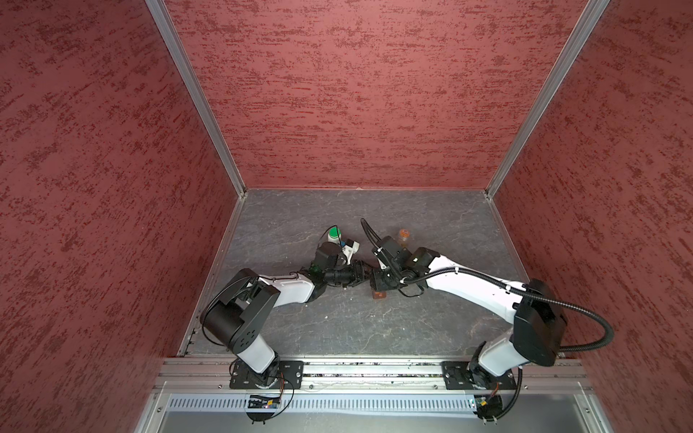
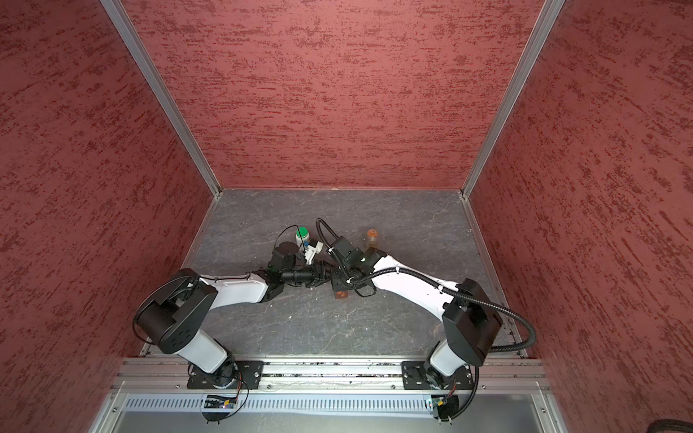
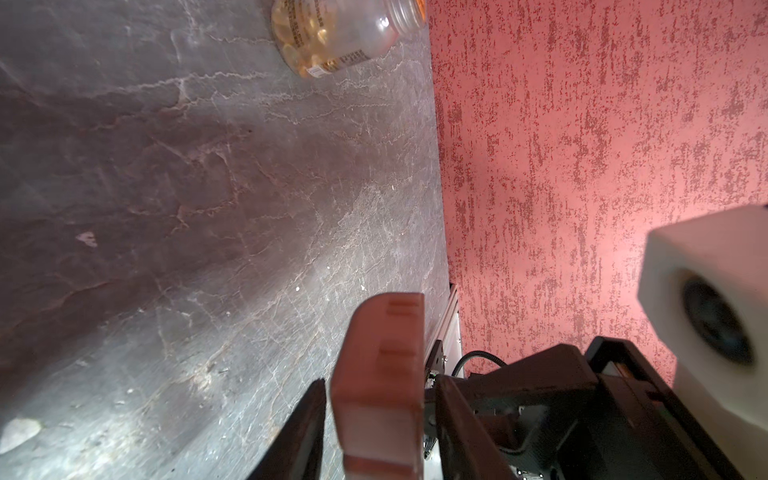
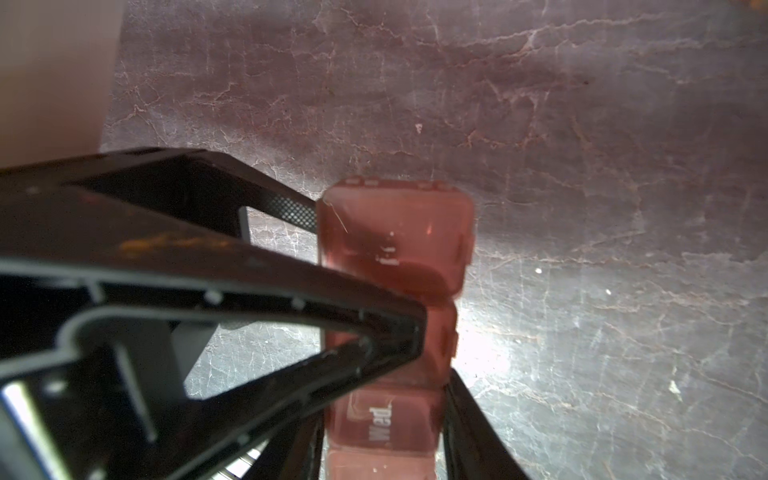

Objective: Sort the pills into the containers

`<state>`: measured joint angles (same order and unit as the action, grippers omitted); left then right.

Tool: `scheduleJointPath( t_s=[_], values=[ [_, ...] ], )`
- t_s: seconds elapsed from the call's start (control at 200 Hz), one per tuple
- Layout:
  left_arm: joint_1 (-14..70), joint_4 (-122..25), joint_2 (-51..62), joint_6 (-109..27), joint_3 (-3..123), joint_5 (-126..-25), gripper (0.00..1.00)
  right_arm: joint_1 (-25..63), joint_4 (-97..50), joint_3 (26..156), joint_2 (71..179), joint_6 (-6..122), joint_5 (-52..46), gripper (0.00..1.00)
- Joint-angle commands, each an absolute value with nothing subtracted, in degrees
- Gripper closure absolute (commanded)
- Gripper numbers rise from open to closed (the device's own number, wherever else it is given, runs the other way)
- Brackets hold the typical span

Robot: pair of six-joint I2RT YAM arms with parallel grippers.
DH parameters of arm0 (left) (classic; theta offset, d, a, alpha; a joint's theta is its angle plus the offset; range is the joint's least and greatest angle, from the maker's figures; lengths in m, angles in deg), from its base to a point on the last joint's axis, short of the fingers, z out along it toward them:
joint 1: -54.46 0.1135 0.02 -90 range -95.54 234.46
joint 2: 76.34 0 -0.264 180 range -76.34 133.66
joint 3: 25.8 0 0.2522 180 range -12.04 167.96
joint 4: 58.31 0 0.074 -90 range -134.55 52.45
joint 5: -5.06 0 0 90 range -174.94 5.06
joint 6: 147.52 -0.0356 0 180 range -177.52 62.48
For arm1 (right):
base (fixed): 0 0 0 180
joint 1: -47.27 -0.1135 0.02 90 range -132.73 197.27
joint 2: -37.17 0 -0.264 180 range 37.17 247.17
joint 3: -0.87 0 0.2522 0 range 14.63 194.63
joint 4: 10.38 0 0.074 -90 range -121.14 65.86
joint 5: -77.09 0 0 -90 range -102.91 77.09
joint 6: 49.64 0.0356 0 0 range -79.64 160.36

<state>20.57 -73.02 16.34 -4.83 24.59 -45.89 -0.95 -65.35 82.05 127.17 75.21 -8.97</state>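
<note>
A translucent pink pill organizer (image 1: 378, 295) (image 2: 341, 294) hangs just above the grey table between both grippers. My right gripper (image 4: 386, 415) is shut on it across its width, at the compartment marked "Wed". My left gripper (image 3: 380, 382) comes in from the side, rolled over. One finger lies over the organizer's (image 3: 382, 374) top face and the other under it, still closing in on it. The organizer's end compartment (image 4: 395, 241) sticks out past both grippers. In both top views the grippers meet at mid-table (image 1: 369, 279) (image 2: 328, 279), and only the organizer's front end shows.
A clear orange-capped bottle of yellow capsules (image 1: 404, 234) (image 2: 372, 234) (image 3: 332, 33) stands at the back right. A white bottle with a green cap (image 1: 333, 235) (image 2: 302, 234) stands behind the left wrist. A whitish pill-like piece (image 3: 18, 432) lies on the table. Red walls enclose three sides.
</note>
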Motion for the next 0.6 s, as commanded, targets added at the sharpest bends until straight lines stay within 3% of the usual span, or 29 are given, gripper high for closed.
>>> scheduleJointPath(
  t_s=[0.0, 0.596],
  values=[
    [20.3, -75.6, 17.0, -4.5, 25.7, -44.7, 0.60, -0.7, -63.2, 82.0, 127.0, 74.7, -8.1, 0.59],
    [20.3, -72.6, 18.7, -6.2, 26.3, -46.1, 0.88, -0.8, -69.6, 85.5, 129.6, 74.6, -13.6, 0.61]
  ],
)
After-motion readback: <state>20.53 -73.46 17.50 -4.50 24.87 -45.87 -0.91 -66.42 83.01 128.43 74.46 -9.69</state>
